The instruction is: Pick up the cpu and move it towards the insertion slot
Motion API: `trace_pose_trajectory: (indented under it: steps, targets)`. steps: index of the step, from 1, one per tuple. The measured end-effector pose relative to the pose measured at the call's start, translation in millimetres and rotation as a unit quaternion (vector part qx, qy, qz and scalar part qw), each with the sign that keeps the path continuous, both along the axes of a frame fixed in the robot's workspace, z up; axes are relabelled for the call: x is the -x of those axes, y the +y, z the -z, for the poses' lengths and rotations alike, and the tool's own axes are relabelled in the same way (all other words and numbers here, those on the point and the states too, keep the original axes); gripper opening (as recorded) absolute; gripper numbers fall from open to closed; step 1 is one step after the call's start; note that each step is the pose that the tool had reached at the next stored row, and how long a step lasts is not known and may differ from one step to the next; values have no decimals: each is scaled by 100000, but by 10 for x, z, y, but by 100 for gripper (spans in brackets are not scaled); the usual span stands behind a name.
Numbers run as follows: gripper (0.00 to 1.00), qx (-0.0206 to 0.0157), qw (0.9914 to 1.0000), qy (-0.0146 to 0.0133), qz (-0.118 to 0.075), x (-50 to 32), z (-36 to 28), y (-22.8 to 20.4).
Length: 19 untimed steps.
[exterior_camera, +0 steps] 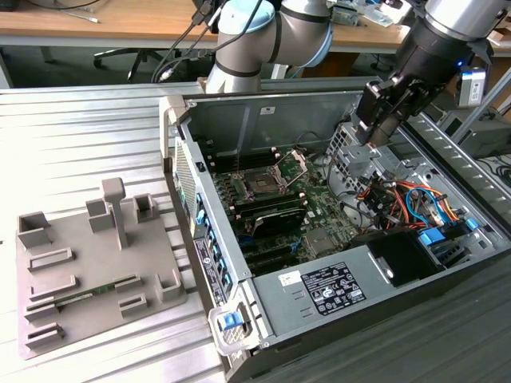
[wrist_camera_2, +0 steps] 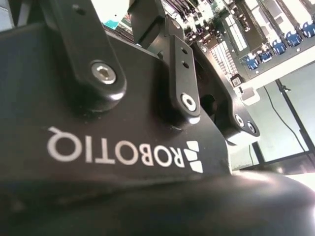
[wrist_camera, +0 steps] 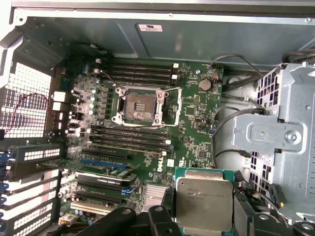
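Note:
In the first wrist view the cpu [wrist_camera: 204,196], a flat square chip with a pale metal top, sits between two black fingers [wrist_camera: 170,209] of my gripper [wrist_camera: 205,211], which is shut on it. The insertion slot [wrist_camera: 138,104] is a dark square socket in a silver frame on the green board, apart from the chip. In the exterior view my gripper [exterior_camera: 374,128] hangs above the open computer case, over its metal cage toward the exterior view's right. The insertion slot [exterior_camera: 262,185] lies lower, toward the exterior view's left, with its hinged bracket [exterior_camera: 292,163] raised.
A grey metal drive cage [wrist_camera: 268,132] stands beside the held chip. Orange and blue cables [exterior_camera: 409,198] run by the black power supply [exterior_camera: 327,289]. Long memory slots [wrist_camera: 129,136] flank the socket. A grey fixture tray [exterior_camera: 88,275] lies on the ribbed table outside the case.

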<state>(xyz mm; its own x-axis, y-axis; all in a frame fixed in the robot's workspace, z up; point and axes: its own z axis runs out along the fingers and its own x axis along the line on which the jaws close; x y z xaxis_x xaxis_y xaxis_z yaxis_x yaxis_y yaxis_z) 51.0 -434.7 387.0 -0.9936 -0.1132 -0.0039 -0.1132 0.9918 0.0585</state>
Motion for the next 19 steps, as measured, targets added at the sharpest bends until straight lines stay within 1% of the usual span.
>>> trace_pose_trajectory:
  steps: [19]
  targets:
    - [55,-3,100000,1,0,95,1,0]
